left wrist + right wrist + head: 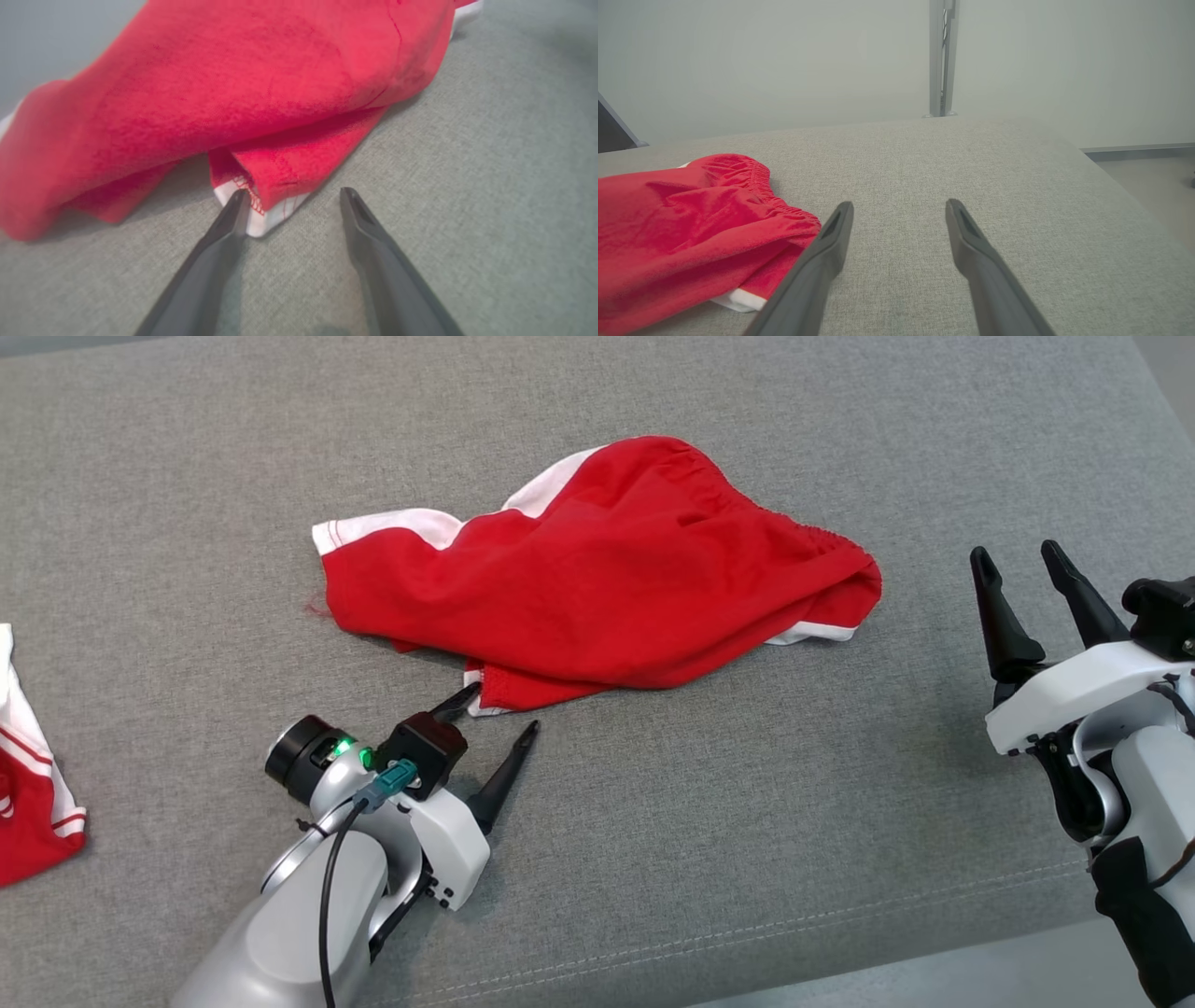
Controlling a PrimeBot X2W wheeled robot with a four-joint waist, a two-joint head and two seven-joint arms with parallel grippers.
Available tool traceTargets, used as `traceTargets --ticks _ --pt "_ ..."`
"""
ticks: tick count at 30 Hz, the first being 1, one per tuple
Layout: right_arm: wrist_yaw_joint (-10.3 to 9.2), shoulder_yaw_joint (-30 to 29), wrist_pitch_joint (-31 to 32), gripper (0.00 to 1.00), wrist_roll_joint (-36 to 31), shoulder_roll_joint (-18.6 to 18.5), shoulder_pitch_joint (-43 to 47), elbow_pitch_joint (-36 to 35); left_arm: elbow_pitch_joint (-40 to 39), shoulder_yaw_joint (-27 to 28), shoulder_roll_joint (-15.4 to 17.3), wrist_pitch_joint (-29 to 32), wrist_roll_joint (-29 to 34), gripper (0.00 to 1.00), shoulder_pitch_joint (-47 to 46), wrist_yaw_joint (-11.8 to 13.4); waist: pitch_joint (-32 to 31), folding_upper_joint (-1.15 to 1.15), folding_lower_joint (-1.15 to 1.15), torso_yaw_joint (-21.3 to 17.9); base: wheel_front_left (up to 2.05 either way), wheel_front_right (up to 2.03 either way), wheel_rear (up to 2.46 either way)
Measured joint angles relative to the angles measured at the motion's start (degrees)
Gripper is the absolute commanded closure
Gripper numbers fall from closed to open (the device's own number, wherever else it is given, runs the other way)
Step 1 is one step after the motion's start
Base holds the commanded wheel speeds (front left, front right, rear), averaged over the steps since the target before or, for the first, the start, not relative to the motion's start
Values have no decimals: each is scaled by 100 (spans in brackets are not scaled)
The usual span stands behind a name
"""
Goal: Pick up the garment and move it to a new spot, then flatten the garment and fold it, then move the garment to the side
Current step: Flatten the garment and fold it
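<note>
Your garment, red shorts with white trim, lies crumpled in the middle of the grey cushion. Its long axis runs left to right across the head view, with the elastic waistband bunched at the right end. Its near white hem corner sits just ahead of the left gripper, whose fingers are spread, one tip against that corner. That arm is the nearer; the right gripper, also spread and holding nothing, stands well apart to the right
</note>
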Motion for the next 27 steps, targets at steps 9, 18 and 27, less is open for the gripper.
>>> traceTargets --ticks 9,18,27 --pt "0 -67 0 0 -15 94 166 -74 -154 -225 186 0 -201 100 -69 0 -14 0 0 25 0 0 0" --pt "0 399 0 0 126 -24 349 -40 -809 -167 745 0 -1046 100 -87 -23 -129 0 0 412 0 0 0" --pt "1 1815 132 0 483 -204 371 -243 -936 -482 1630 0 -2020 100 -550 -24 -261 0 0 887 0 0 0"
